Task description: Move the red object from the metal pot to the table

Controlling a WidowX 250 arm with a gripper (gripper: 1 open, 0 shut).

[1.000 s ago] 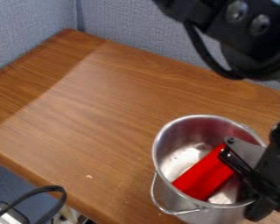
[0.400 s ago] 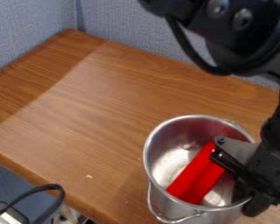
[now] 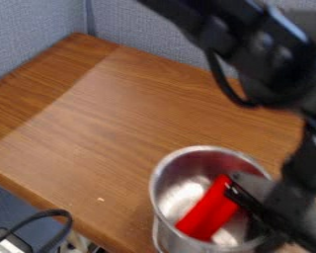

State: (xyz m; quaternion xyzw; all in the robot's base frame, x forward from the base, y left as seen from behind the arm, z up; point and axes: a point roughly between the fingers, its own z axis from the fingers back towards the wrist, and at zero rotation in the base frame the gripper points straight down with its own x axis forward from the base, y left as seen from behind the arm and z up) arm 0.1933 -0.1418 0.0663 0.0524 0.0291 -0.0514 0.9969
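Your bright red rectangular block (image 3: 204,210) lies tilted inside the round shiny steel pot (image 3: 185,182), which stands near the front edge of the brown wooden desk (image 3: 95,109). Your tool (image 3: 257,208) reaches down into the pot's right side, fingers spread apart, one at the block's raised end. Blur hides whether they pinch it. The block has not left the pot.

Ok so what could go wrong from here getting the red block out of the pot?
1. The metal pot sits near the front edge of the table; the tool, down inside it, could push it off.
2. The red object leans tilted in the pot; lifted crooked, it may catch the rim.
3. Blur hides whether the tool grips it; it could slip back.
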